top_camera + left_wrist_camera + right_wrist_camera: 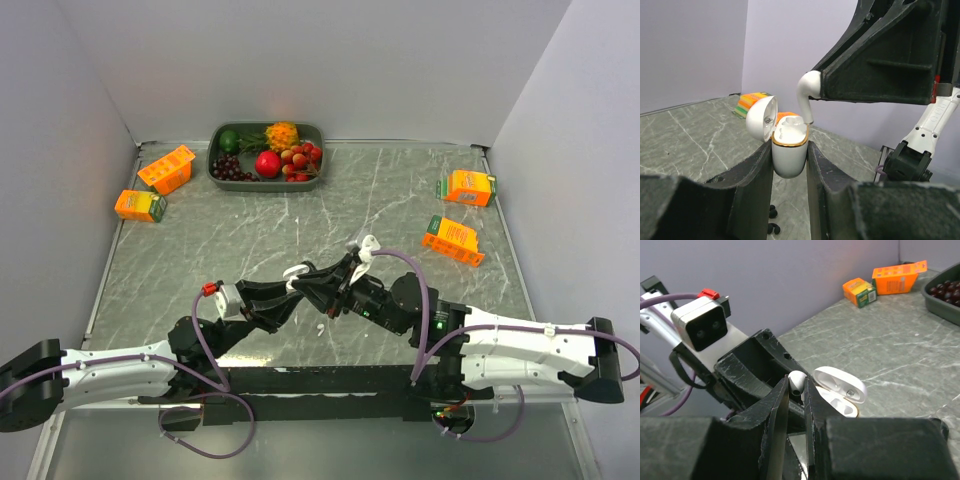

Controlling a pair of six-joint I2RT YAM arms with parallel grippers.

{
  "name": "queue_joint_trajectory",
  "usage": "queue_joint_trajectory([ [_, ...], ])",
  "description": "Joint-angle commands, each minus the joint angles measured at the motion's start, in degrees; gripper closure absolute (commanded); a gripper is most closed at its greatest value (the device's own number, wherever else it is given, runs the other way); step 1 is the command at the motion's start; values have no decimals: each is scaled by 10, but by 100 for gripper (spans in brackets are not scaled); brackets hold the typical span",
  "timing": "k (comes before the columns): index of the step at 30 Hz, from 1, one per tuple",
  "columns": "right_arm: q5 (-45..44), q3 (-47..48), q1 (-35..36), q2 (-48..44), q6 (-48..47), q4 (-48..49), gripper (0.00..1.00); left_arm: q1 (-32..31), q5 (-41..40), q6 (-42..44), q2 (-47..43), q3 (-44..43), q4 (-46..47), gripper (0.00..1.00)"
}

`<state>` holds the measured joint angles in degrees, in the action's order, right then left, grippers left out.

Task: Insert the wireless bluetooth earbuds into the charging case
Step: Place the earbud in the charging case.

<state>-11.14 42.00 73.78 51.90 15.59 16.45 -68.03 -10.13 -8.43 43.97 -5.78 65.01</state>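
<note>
The left fingers (763,167) are clamped on the lower body of a small white charging case with a gold rim (789,152), holding it upright above the grey marble-patterned desk (250,230). Its rounded lid (761,118) is swung open to one side. The right fingers (782,401) are pinched together on the bulbous head of a white stemmed earbud (807,91). They hold it just over the case's open mouth with the stem pointing down. The tip of the stem sits at the gold rim on the side away from the lid, but whether it touches the rim cannot be told. In the top view the two arms meet at the middle of the desk, toward its near edge. A small white earbud lies on the desk near the grippers. Two orange cartons (155,187) sit at the far left of the desk and two more (460,213) at the far right. A dark green tray (215,165) holding fruit, including dark grapes (231,168), stands against the back wall.
</note>
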Motion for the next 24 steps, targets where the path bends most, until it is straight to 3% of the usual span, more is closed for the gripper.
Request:
queue_joint_trajectory([
  [1,-58,5,18,13,-14,45,100,3,11,-15,-4,-7,22,99],
  [24,-81,12,30,43,-7,44,100,4,7,-19,-20,-1,15,99],
])
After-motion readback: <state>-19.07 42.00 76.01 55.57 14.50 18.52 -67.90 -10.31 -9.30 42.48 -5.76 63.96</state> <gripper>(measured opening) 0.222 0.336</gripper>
